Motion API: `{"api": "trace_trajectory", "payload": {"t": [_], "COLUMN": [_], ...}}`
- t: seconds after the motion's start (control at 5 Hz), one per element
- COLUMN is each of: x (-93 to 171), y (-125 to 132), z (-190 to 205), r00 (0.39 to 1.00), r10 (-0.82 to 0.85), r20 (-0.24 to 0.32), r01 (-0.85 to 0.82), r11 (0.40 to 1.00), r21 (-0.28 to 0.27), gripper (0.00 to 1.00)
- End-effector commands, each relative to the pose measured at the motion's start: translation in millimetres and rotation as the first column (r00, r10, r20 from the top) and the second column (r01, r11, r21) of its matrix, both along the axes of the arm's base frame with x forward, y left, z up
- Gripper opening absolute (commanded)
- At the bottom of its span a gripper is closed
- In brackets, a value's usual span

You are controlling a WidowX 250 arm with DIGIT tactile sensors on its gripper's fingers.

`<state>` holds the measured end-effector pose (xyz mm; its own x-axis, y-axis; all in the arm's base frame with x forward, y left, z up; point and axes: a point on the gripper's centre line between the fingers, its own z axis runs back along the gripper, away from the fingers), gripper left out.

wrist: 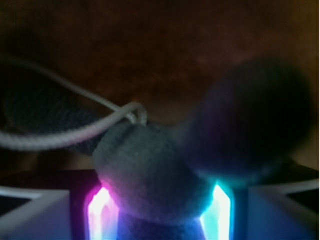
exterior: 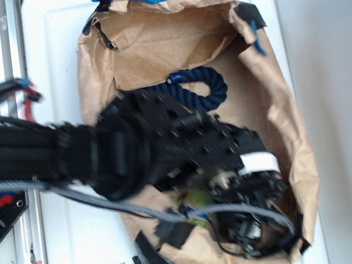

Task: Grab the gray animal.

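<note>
Gray knitted plush animal (wrist: 150,175) sitting between glowing gripper (wrist: 160,210) pads, apparently clamped, near brown paper bag's (exterior: 154,40) bottom edge.

The gray animal (wrist: 150,175), a soft knitted-looking dark gray plush, sits between the glowing pads, blurred.

gray animal (wrist: 150,175) between pincer (wrist: 160,210) fingers (wrist: 102,212)

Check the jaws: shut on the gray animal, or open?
Shut on it: the wrist view shows the gray animal filling the gap between both lit pads.
</note>
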<state>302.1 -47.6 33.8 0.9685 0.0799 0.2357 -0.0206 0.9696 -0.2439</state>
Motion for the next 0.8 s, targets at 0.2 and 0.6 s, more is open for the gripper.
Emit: {"api": "trace_trajectory", "payload": {"t": [0.2,0.6], "x": [-16.5,-40.5], "y": [55.2,66.7], "z": [107.2,143.8], "r00": [0.974,0.951], "r10": [0.228,0.309], "r20": [-0.010,0.011], "r01": [-0.227,-0.305], "r11": [0.972,0.934], "r21": [0.061,0.187], "gripper": [0.00,0.00]}}
